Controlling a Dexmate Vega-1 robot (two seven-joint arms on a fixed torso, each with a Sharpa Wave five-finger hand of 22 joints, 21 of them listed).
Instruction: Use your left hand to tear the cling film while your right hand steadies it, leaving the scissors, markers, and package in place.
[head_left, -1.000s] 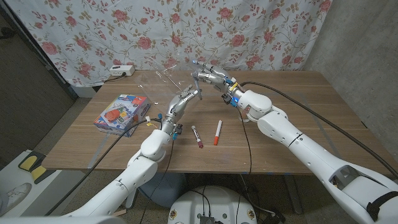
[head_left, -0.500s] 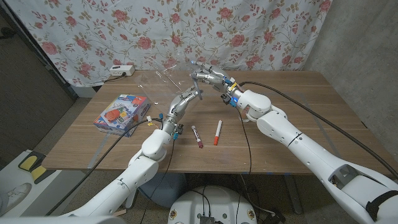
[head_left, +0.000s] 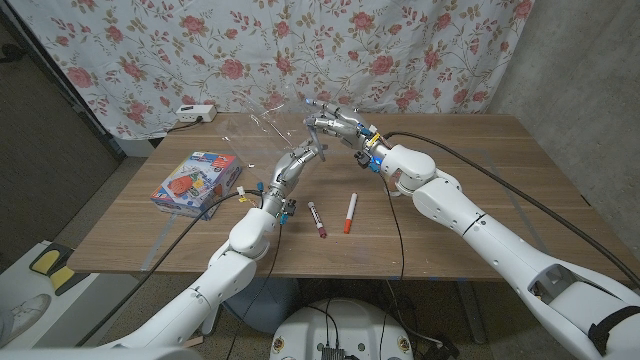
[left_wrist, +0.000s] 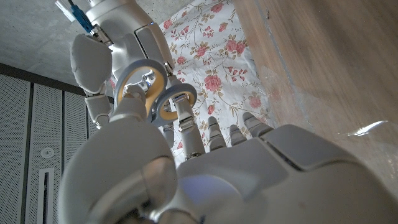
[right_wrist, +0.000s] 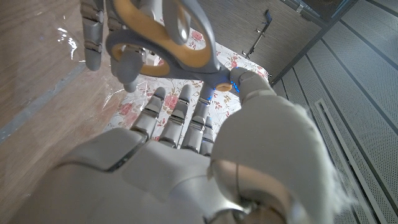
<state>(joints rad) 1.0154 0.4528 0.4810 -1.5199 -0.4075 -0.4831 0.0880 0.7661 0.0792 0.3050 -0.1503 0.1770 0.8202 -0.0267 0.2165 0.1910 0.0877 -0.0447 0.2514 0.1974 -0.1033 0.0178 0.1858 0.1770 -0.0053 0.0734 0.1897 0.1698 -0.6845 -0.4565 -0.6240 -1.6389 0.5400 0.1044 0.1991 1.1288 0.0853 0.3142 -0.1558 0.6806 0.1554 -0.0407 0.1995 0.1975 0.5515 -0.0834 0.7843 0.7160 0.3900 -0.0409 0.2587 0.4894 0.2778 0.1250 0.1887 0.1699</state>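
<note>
Both hands meet in the air over the table's far middle. Grey scissors with orange-lined rings (left_wrist: 155, 93) (right_wrist: 165, 43) hang between them. My left hand (head_left: 300, 160) reaches up with its thumb and a finger through the rings. My right hand (head_left: 335, 125) is just above. Its thumb (right_wrist: 249, 84) and nearest fingertip sit at the scissors' joint, beside the rings, the remaining fingers straight; whether they pinch it I cannot tell. Clear cling film (head_left: 255, 125) glints on the wood left of the hands. Two markers (head_left: 316, 218) (head_left: 350, 212) lie near the front. The package (head_left: 195, 183) lies at the left.
A white power strip (head_left: 195, 113) lies at the table's far left edge below the flowered curtain (head_left: 400, 50). Black cables run over the table (head_left: 480, 180) along both arms. The right half of the wood is bare.
</note>
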